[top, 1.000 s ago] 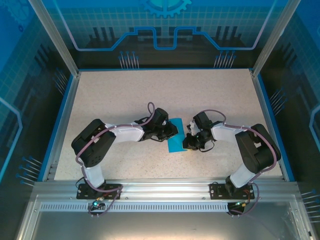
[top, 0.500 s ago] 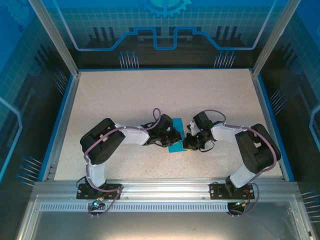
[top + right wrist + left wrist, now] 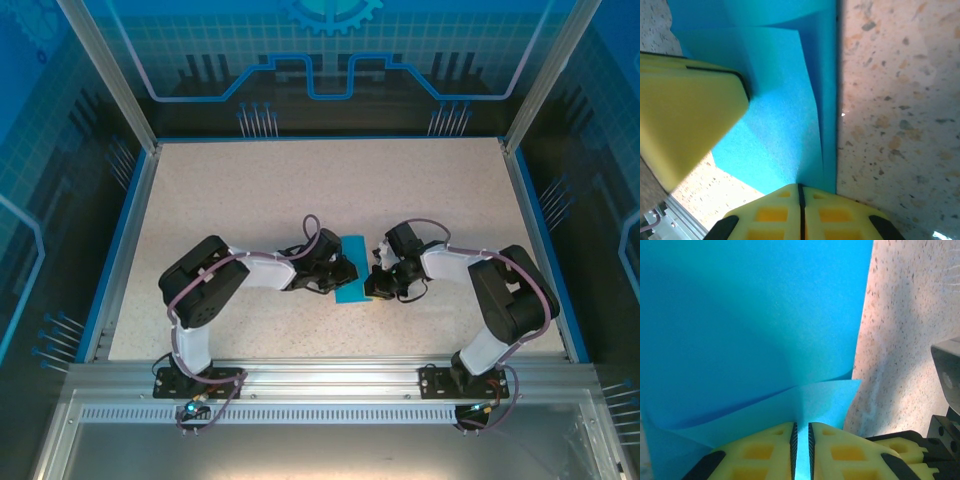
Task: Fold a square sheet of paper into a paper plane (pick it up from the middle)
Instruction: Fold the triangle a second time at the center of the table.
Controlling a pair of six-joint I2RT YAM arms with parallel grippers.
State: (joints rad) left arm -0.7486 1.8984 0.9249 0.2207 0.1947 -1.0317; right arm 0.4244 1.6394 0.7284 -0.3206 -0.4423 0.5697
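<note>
Motion over the last second belongs mostly to the left arm. Close to the bases, its elbow has swung in toward the centre and its wrist has drawn a little nearer, while the right arm has barely shifted.

Next out, both grippers meet at the sheet (image 3: 352, 290), which lies mid-table between them. The left gripper (image 3: 338, 272) is low over it: in the wrist view the yellow pads (image 3: 770, 450) stand almost together, with a sliver of blue between them, above a lifted layer that curls up off the flat part. The right gripper (image 3: 373, 285) has its pads pressed together on the opposite edge, low against the table (image 3: 250, 190).

I judge that the left arm has come down to press that folded layer while the right side anchors the paper. That would put a crease in progress, not a finished dart.

From above, the sheet reads as a narrow blue strip. Its long axis runs from near to far, with the far end leaning slightly right. That far end looks squared off, so I cannot yet name a nose or say which way it points.
</note>
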